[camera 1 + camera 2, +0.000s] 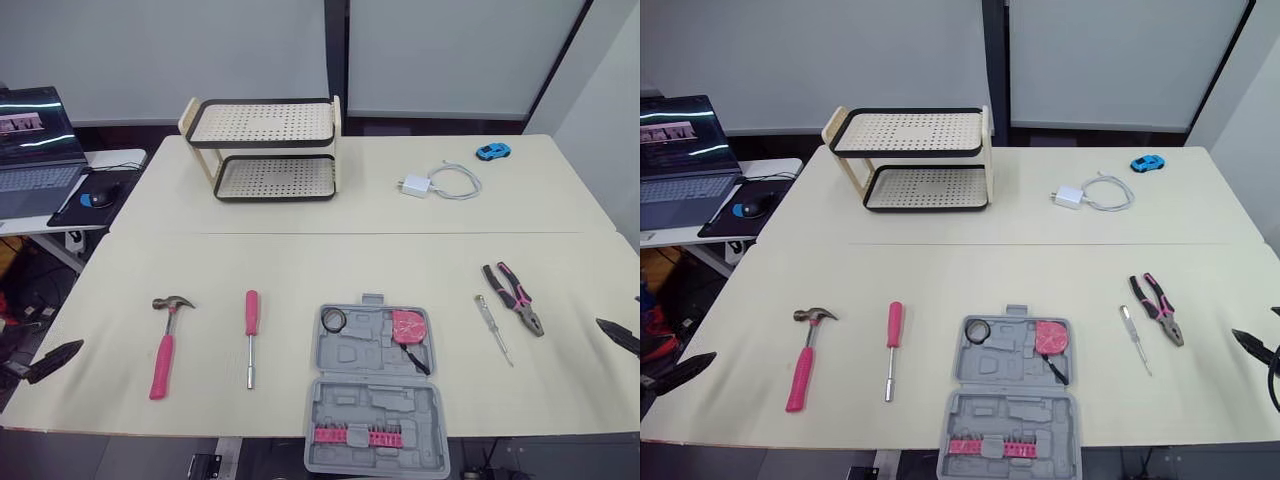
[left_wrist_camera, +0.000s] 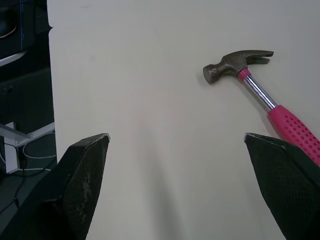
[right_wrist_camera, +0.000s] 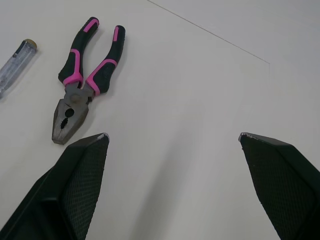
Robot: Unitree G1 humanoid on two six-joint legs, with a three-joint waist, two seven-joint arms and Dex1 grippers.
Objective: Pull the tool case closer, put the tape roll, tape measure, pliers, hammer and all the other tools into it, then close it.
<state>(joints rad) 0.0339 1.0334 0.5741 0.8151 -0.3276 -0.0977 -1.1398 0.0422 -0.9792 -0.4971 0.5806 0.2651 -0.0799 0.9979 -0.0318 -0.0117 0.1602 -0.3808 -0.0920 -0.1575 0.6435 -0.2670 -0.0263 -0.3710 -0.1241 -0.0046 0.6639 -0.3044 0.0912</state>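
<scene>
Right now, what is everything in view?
table: 1, cream
tool case: 1, grey, open, near edge, centre
tape roll: 1, black, in the tool case
tape measure: 1, pink, in the tool case
bit row: 1, pink, in the tool case
hammer: 1, pink handle, left of the tool case
driver: 1, pink handle, between hammer and tool case
tester screwdriver: 1, clear handle, right of the tool case
pliers: 1, black and pink, right of the tester screwdriver
rack: 1, cream and black, far left
charger with cable: 1, white, far right
toy car: 1, blue, far right
laptop: 1, grey, left of the table
left hand: 1, black, open, left of the hammer
right hand: 1, black, open, right of the pliers
</scene>
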